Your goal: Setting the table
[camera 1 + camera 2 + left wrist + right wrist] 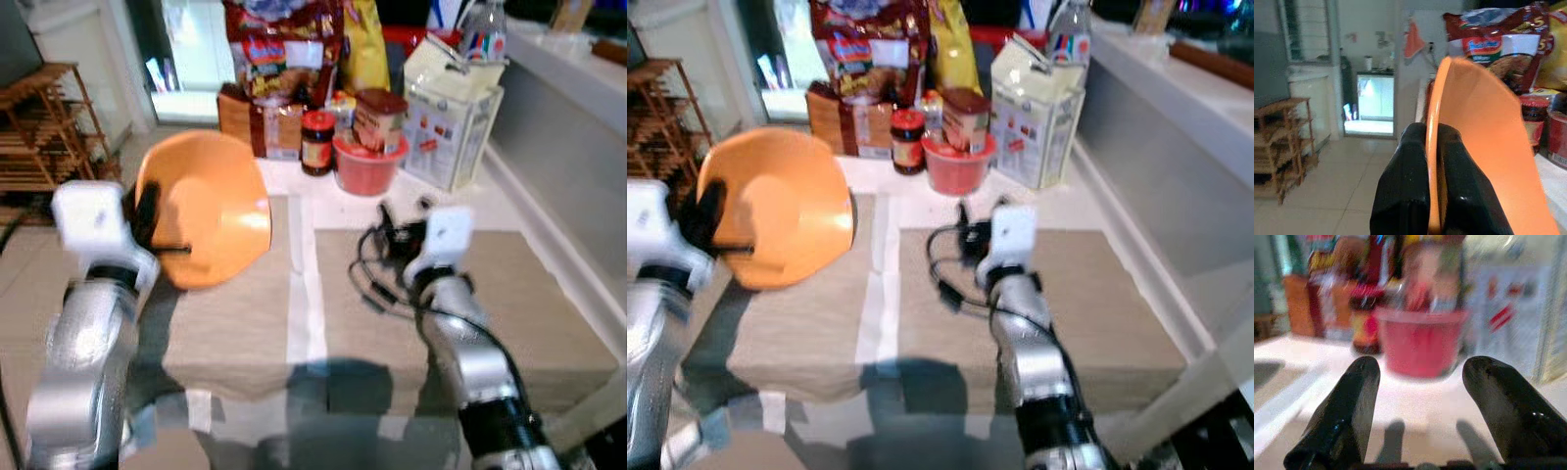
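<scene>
Left hand (pixel 1432 161) clenched on the rim of the round orange plastic plate (pixel 211 206), held tilted above the left beige placemat (pixel 240 313), probably for laying down. Right hand (pixel 1420 406) released, hovering right of plate.

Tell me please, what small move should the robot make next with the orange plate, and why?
Probably lower and level the orange plate onto the left beige placemat. The left gripper is shut on the plate's rim and holds it tilted above that mat, which lies bare beneath. The right gripper hangs open above the other mat, holding nothing.
</scene>
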Tool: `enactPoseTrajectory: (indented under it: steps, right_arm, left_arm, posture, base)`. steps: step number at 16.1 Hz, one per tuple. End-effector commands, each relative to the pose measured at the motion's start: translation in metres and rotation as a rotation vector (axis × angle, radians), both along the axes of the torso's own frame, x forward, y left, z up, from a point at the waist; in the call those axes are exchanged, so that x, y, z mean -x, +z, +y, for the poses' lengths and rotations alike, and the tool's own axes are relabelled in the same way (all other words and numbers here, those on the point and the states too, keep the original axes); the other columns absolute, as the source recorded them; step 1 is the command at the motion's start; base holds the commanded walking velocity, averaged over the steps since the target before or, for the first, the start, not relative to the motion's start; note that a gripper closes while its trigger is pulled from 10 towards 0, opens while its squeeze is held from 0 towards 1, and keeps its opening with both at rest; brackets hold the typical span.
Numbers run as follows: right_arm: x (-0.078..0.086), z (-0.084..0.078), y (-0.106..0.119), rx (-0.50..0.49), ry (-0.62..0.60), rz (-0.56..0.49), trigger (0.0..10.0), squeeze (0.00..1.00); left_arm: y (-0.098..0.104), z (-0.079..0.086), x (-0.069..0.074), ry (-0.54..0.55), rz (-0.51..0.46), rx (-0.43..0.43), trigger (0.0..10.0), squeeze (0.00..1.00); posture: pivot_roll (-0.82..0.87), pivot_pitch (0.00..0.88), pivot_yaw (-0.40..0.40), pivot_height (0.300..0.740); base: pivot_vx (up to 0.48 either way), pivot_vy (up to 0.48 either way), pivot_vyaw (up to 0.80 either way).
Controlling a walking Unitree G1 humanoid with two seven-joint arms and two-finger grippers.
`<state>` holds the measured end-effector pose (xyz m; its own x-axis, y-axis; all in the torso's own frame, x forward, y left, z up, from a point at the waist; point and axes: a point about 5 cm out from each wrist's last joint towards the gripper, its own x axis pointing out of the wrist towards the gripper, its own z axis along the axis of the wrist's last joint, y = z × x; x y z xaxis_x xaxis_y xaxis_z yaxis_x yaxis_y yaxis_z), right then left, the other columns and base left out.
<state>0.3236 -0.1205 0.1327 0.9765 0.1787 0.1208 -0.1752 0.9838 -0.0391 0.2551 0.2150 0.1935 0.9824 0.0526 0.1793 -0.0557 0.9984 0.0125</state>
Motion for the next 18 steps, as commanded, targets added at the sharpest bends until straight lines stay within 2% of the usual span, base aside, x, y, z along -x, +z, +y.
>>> enactPoseTrajectory:
  steps: [1,2,4,6,8,9,11,14,16,17,18]
  right_arm:
    - [0.008,-0.011,-0.017,0.018,0.007,0.074,10.0,0.00]
    - [0.021,-0.020,-0.014,0.046,0.010,0.058,10.0,0.00]
    - [0.031,-0.027,-0.001,0.090,0.011,-0.012,10.0,0.00]
    - [0.035,-0.024,0.016,0.125,0.010,-0.118,10.0,0.00]
    - [0.036,-0.021,0.019,0.130,0.010,-0.150,10.0,0.00]
    - [0.038,-0.021,0.022,0.128,0.004,-0.164,10.0,0.00]
    - [0.040,-0.022,0.027,0.105,-0.007,-0.189,10.0,0.00]
    - [0.039,-0.022,0.035,0.099,-0.010,-0.231,10.0,0.00]
    - [0.037,-0.018,0.036,0.100,0.006,-0.233,10.0,0.00]
    - [0.036,-0.017,0.035,0.102,0.011,-0.228,10.0,0.00]
    - [0.035,-0.016,0.033,0.104,0.011,-0.221,10.0,0.00]
  left_arm:
    - [-0.057,0.004,0.019,0.016,0.285,0.037,0.0,0.00]
    - [-0.058,0.001,0.039,0.023,0.300,0.038,0.0,0.00]
    - [-0.050,-0.002,0.049,0.035,0.263,0.023,0.0,0.00]
    - [-0.037,-0.012,0.048,0.008,0.169,-0.054,0.0,0.00]
    - [-0.024,-0.017,0.045,0.030,0.081,-0.110,0.0,0.00]
    - [-0.001,-0.016,0.044,0.067,-0.040,-0.188,0.0,0.00]
    - [0.019,-0.017,0.046,0.076,-0.135,-0.247,0.0,0.00]
    - [0.017,-0.022,0.048,0.065,-0.156,-0.296,0.0,0.00]
    - [0.016,-0.016,0.043,0.093,-0.135,-0.266,0.0,0.00]
    - [0.013,-0.015,0.040,0.085,-0.125,-0.279,0.0,0.00]
    - [0.008,-0.015,0.039,0.074,-0.087,-0.232,0.0,0.00]
  posture:
    - [0.06,0.000,-0.010,0.740]
    - [0.06,0.000,-0.020,0.740]
    - [0.06,0.000,-0.025,0.740]
    - [0.05,0.000,-0.026,0.740]
    - [0.05,0.000,-0.027,0.740]
    - [0.05,0.000,-0.029,0.740]
    - [0.05,0.000,-0.034,0.740]
    - [0.06,0.000,-0.040,0.740]
    - [0.06,0.000,-0.044,0.740]
    - [0.06,0.000,-0.046,0.740]
    - [0.07,0.000,-0.046,0.740]
  base:
    - [0.000,0.000,0.00]
    - [0.000,0.000,0.00]
    - [0.000,0.000,0.00]
    - [0.000,0.000,0.00]
    - [0.000,0.000,0.00]
    - [0.000,0.000,0.00]
    - [0.000,0.000,0.00]
    - [0.000,0.000,0.00]
    - [0.000,0.000,0.00]
    - [0.000,0.000,0.00]
    - [0.000,0.000,0.00]
